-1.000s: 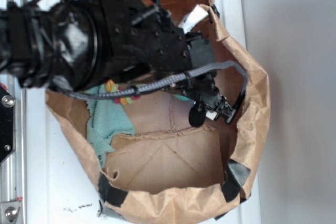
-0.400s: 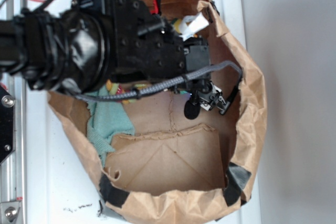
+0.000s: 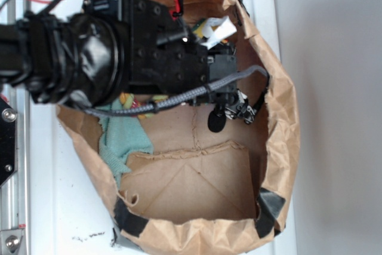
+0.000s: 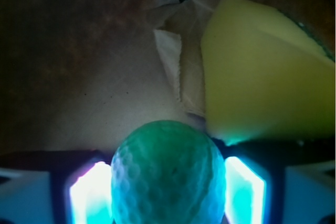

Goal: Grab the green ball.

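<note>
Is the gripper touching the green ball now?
Touching. In the wrist view the green ball sits between the gripper fingers, filling the space with no gap on either side.

The black robot arm [image 3: 89,58] reaches down inside the crumpled brown paper bag [image 3: 286,147]; its gripper [image 4: 167,182] has both fingers pressed against the small mint-green textured ball [image 4: 167,174].

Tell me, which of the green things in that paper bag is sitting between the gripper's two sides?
The green ball, round and dimpled, sits between the fingers of the gripper in the wrist view. The teal cloth lies crumpled at the bag's far side, away from the gripper.
</note>
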